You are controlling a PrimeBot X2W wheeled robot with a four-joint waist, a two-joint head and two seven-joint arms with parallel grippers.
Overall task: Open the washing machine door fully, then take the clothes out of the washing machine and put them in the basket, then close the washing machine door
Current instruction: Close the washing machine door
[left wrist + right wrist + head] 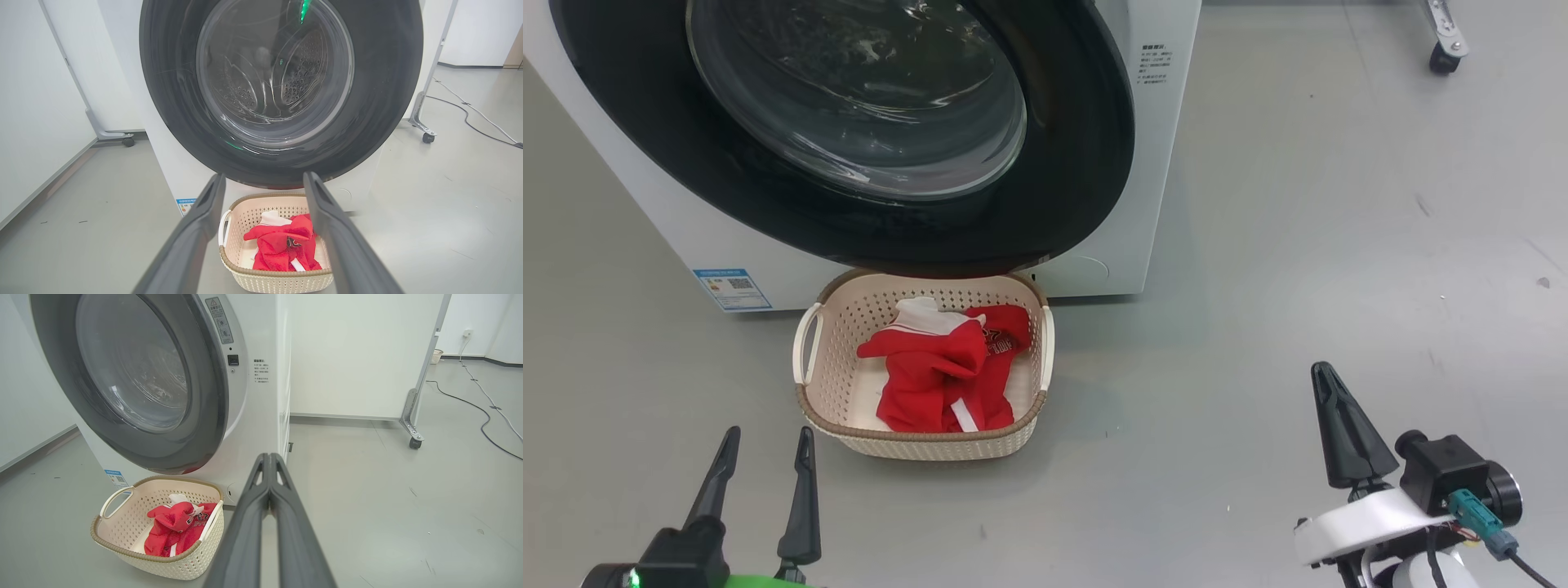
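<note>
In the head view the basket [805, 408] stands on the grey floor [1339, 245] just before the washing machine [1156, 204], its long side along the machine's front, with the clothes [931, 376] heaped inside. The washing machine door [1078, 163] is cut off above. In the left wrist view the left gripper [264, 175] is spread wide and empty, partly hiding the basket. In the right wrist view the right gripper [267, 455] is pressed together and empty, with a wheeled white panel [359, 355] farther back.
</note>
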